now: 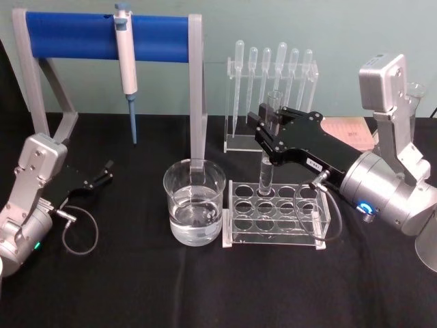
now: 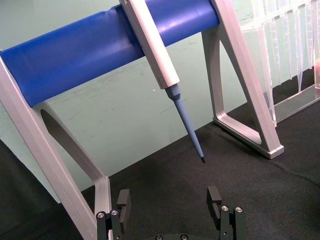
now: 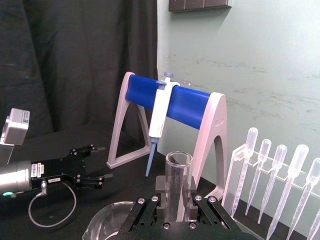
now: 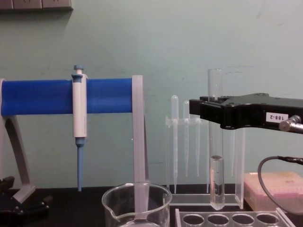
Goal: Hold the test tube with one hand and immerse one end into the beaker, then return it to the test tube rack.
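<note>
The test tube (image 1: pixel 265 171) stands upright in my right gripper (image 1: pixel 268 126), which is shut on its upper part just below the rim. A little liquid sits in the tube's round bottom (image 4: pixel 216 179), which hangs just above the clear tube rack (image 1: pixel 276 217). In the right wrist view the tube (image 3: pixel 178 175) rises between the fingers of my right gripper (image 3: pixel 178 200). The beaker (image 1: pixel 194 201), part full of water, stands to the left of the rack; its spouted rim (image 4: pixel 137 194) is below and left of the tube. My left gripper (image 1: pixel 106 171) rests open at the table's left.
A blue-barred stand (image 1: pixel 109 35) holding a white-and-blue pipettor (image 1: pixel 126 65) stands behind the beaker. A clear holder of plastic pipettes (image 1: pixel 273 75) is behind the rack. A pink box (image 1: pixel 348 131) lies at the back right. Black cloth covers the table.
</note>
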